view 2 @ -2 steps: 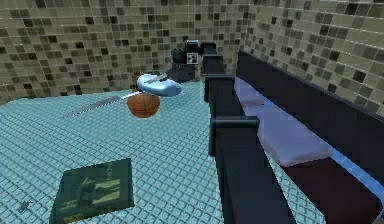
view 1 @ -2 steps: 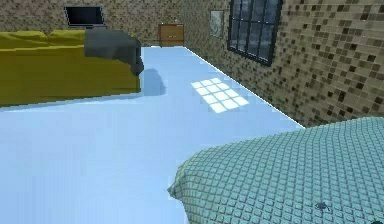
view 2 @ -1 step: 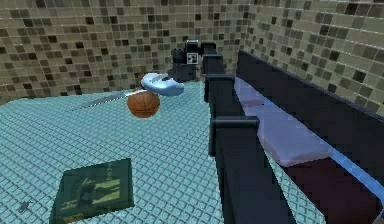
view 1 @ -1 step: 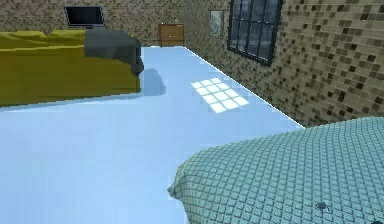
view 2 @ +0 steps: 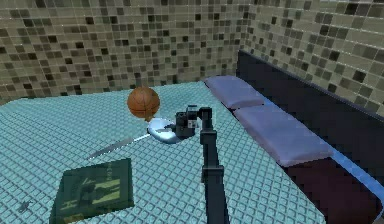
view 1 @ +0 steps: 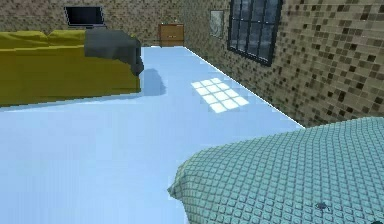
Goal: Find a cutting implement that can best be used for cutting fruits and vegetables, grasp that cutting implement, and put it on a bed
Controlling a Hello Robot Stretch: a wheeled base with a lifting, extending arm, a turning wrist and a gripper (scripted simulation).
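One thin grey sliver (view 2: 112, 148) on the teal bed (view 2: 40, 130) is your best bet for the knife. It's long, flat and blade-shaped, and in the arm side view it lies between the orange basketball (view 2: 143, 100) and a dark green book (view 2: 95, 188). Its upper end runs toward a small white object (view 2: 160, 131) right by the jaws, which sit at the far end of the dark arm (view 2: 211, 165). You can't tell whether the jaws are open or closed, or whether they've got anything, because stuff lies on the bed right at them. Purple pillows (view 2: 280, 135) line up along the dark headboard (view 2: 310, 100) on that view's right.

In the forward view you get a teal patterned corner at the bottom right and pale blue floor (view 1: 90, 150). On the left there's a big yellow piece of furniture (view 1: 50, 70) with a dark grey blanket (view 1: 115, 45). A wooden dresser (view 1: 172, 33) stands at the back and a dark window (view 1: 250, 28) sits in the brick wall.
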